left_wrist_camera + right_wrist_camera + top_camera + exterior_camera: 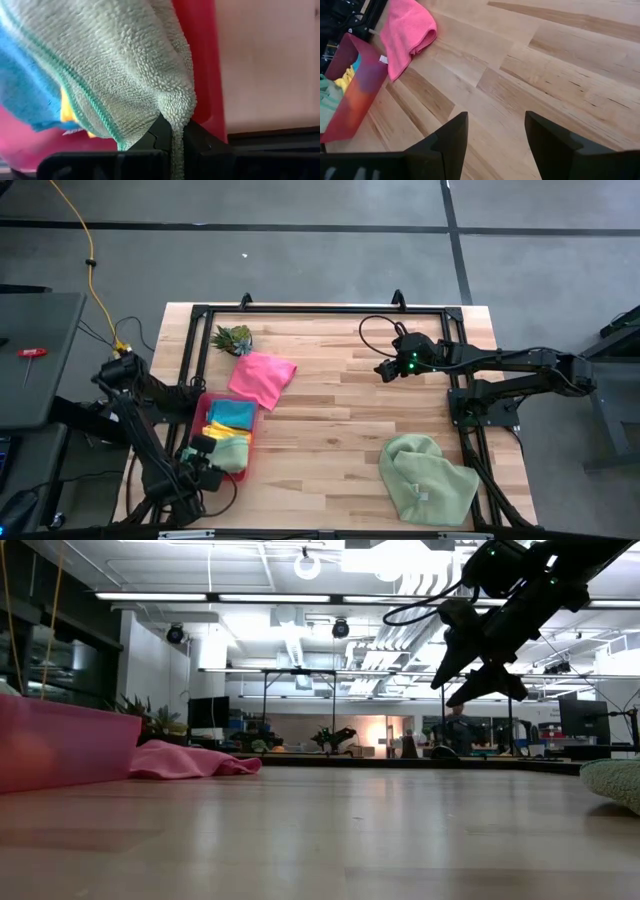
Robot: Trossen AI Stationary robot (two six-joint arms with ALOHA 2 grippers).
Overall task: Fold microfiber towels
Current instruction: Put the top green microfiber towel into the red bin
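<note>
Towels first: I see a pale green towel (pixel 125 75) pinched by its edge in my left tool (pixel 172 142), fingers clamped together on the cloth, over the pink tray (pixel 203 408) at the counter's left edge. Teal towel (pixel 232 413) and yellow towel (pixel 228 434) lie in that tray. A hot pink towel (pixel 262 378) lies folded just beyond the tray, beside the small plant (pixel 234 338). Another pale green towel (pixel 428 478) is crumpled at the near right corner. My right tool (pixel 496 132) hangs over bare counter (pixel 340 430), fingers apart, empty. Middle boards lie open.
</note>
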